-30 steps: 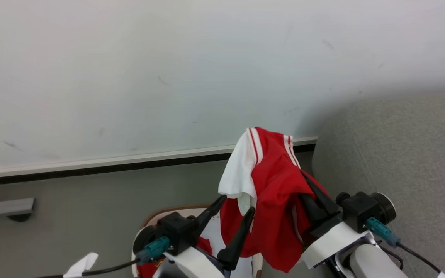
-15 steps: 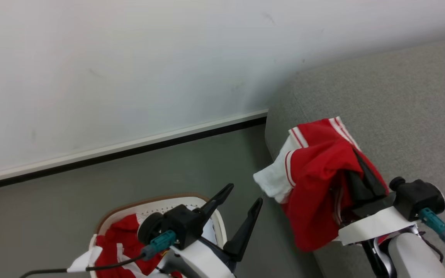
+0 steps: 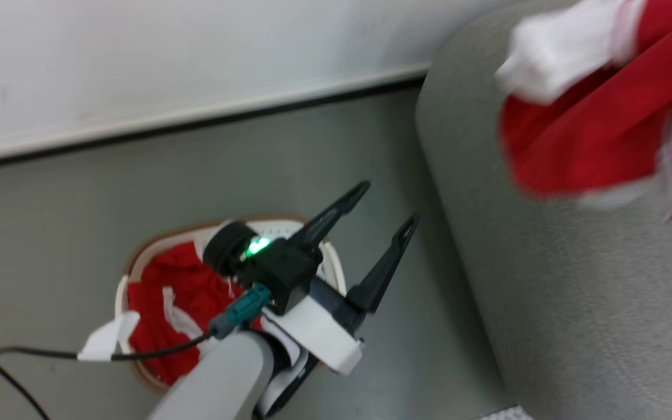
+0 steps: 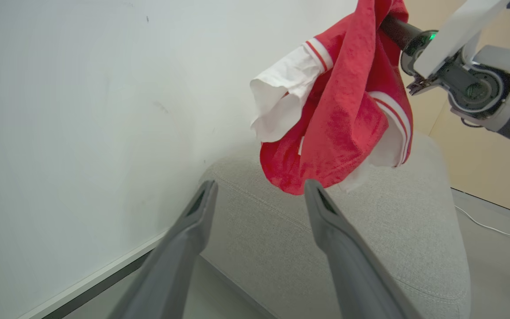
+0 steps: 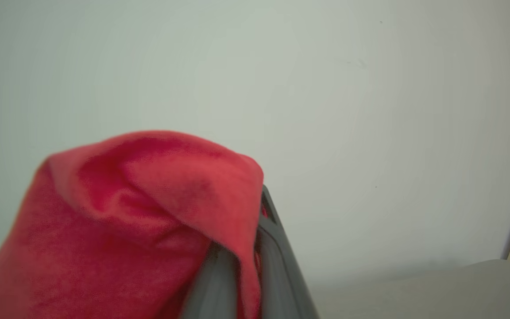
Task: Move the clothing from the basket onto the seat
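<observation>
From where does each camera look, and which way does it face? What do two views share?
Head view: on the head, facing down at the floor, basket and sofa; the left hand, open, shows.
Left wrist view: on the left wrist, facing along its fingers to the sofa and wall; the right hand holds a garment there.
Right wrist view: on the right wrist, facing the wall; its garment-draped fingers show.
Shared: head and left wrist views both show sofa and garment.

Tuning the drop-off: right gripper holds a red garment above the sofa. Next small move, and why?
Probably lower the right gripper toward the seat before opening. It is shut on the garment, which appears to hang above the seat without resting on it. The left gripper is open by the basket, with more clothing inside.
</observation>
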`<state>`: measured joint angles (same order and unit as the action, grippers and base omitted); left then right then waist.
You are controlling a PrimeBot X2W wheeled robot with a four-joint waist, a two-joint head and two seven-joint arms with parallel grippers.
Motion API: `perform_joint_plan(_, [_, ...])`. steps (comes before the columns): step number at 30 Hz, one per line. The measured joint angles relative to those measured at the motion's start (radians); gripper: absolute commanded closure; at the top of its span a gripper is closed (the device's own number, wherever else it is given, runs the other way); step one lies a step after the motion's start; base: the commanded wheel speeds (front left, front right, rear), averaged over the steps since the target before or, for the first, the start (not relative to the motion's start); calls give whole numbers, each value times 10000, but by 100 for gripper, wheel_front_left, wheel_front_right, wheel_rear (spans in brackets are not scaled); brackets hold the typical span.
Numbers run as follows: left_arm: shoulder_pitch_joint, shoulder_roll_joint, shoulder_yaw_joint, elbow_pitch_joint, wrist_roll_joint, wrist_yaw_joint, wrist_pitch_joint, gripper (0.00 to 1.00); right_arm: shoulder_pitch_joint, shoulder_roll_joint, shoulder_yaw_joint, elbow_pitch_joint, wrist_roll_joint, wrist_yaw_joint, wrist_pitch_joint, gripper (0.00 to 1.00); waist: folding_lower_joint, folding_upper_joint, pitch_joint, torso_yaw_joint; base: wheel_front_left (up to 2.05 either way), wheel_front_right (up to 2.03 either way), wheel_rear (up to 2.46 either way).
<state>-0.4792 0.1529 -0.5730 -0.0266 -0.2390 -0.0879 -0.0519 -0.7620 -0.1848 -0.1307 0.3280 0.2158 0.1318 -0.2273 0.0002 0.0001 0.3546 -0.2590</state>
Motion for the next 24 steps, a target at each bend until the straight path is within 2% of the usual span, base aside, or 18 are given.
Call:
perform_joint_plan(4, [-882,-12,-21,-31,211,-98,-322,0,-1936,-479,-1933,727,-625,0,451,100,1,0,936,413,0,0,0])
perform_joint_plan(6, [-1239,-61,-71,36,267,-144,-489,0,-2758,-936,-2761,1168,-1486,2,625,100,2,0,1371,677,0,0,0])
perform_joint_plan(9, [-1616,-211,-153,228,276,-173,-825,0,-3955,-1135,-4121,1898,-2385,0,769,100,1,0,1903,1185,0,0,0])
perform_joint_plan(12, [-1886,-286,-201,458,276,-188,-1064,0,-4513,-1398,-5074,2694,-3896,2,826,100,2,0,2350,1697,0,0,0])
perform_joint_plan(15, [-2053,-435,-295,665,242,-234,-1302,0,-4523,-1289,-6084,3427,-5172,2,748,100,1,0,2674,2163,0,0,0])
perform_joint_plan(17, [-2126,-464,-311,823,234,-234,-1436,0,-4512,-953,-6679,3814,-5743,2,543,100,1,0,2849,2406,0,0,0])
perform_joint_plan(18, [-2150,-466,-303,890,221,-232,-1453,0,-4479,-769,-6936,4011,-6023,2,435,94,1,0,2927,2500,0,0,0])
perform_joint_plan(20, [-2180,-472,-305,1009,201,-232,-1536,0,-4428,-489,-7308,4335,-6435,2,205,55,1,0,3032,2643,0,0,0])
perform_joint_plan(21, [-2186,-474,-307,1074,190,-232,-1557,0,-4414,-399,-7428,4468,-6667,2,102,0,0,0,3048,2685,0,0,0])
perform_joint_plan(24, [-2185,-460,-261,1229,167,-213,-1616,0,-4363,-100,-7463,4775,-6972,2,-161,0,0,-1,2929,2668,0,0,0])
